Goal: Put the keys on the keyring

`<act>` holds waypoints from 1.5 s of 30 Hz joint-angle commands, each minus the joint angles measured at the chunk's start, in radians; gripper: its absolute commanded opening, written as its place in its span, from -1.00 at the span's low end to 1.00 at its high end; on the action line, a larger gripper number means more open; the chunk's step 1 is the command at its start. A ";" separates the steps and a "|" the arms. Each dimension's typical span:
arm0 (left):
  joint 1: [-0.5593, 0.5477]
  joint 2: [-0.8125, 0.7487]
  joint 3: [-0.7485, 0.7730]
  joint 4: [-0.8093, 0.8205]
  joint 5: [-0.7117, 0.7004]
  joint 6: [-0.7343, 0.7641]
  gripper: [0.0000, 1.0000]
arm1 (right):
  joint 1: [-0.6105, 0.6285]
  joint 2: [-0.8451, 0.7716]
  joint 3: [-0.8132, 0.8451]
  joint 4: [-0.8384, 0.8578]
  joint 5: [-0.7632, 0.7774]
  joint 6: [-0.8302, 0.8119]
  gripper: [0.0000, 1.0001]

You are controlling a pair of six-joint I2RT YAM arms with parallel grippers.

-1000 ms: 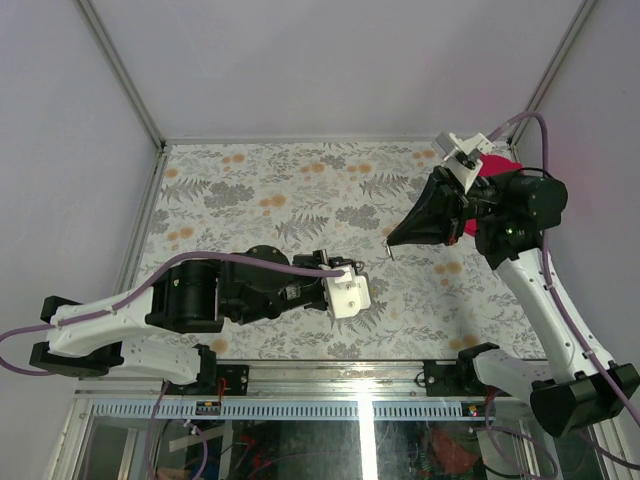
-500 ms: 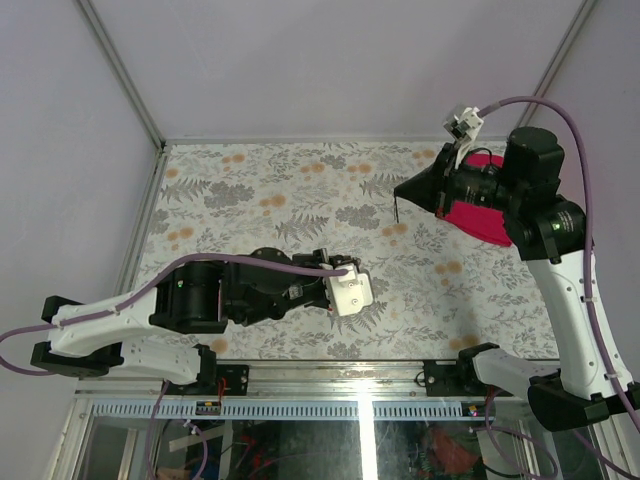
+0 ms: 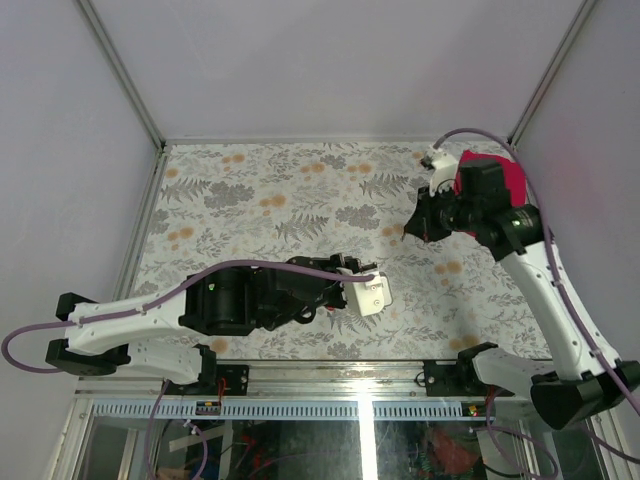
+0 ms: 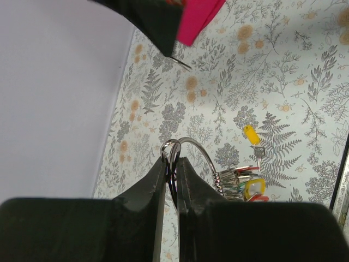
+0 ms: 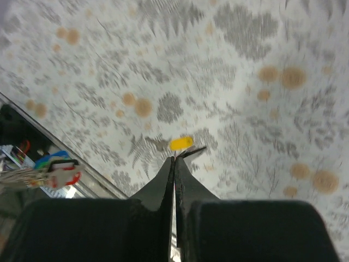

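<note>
In the left wrist view my left gripper (image 4: 172,159) is shut on the silver keyring (image 4: 191,146), held above the table. Several keys (image 4: 242,183) with red, green and yellow heads hang bunched on its loop. A loose yellow-headed key (image 4: 250,135) lies on the floral cloth, also seen in the right wrist view as the yellow key (image 5: 181,143). My right gripper (image 5: 174,158) hovers over it, shut on a thin dark key (image 5: 192,152) that pokes out at the tip. From above, the left gripper (image 3: 368,270) and right gripper (image 3: 405,232) are a short way apart.
A red cloth lies at the back right, mostly behind the right arm. The floral cloth (image 3: 270,190) covers the table, with walls at the left, back and right. A metal rail (image 3: 330,368) runs along the near edge.
The right arm swung up toward the back, then came down again with its wrist turned, its tip now lower and further right. The left gripper shifted right with the keyring.
</note>
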 commanded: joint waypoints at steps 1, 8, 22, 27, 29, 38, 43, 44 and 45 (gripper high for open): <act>0.008 -0.013 -0.002 0.078 -0.038 0.006 -1.00 | 0.038 0.066 -0.109 -0.087 0.128 0.004 -0.97; 0.009 -0.009 -0.015 0.087 -0.038 0.005 -1.00 | 0.095 0.179 -0.352 0.016 0.070 0.043 -0.88; 0.009 -0.009 -0.030 0.117 -0.033 -0.012 -1.00 | 0.096 0.277 -0.413 0.308 0.189 0.077 -0.32; 0.010 -0.017 -0.038 0.126 -0.033 -0.014 -1.00 | 0.095 0.044 -0.396 0.328 0.172 0.100 -0.13; 0.011 -0.014 -0.033 0.124 -0.031 -0.013 -1.00 | 0.096 -0.060 -0.389 0.360 0.121 0.136 0.02; 0.011 0.000 -0.020 0.135 -0.030 -0.020 -1.00 | 0.095 -0.274 -0.222 0.377 -0.221 0.270 0.11; 0.009 0.010 -0.013 0.134 -0.030 -0.019 -1.00 | 0.095 -0.265 -0.152 0.373 -0.399 0.343 0.12; 0.010 0.012 -0.010 0.134 -0.028 -0.019 -1.00 | 0.096 -0.259 -0.149 0.374 -0.429 0.355 0.12; 0.011 0.015 -0.007 0.134 -0.027 -0.017 -1.00 | 0.096 -0.255 -0.149 0.374 -0.451 0.362 0.11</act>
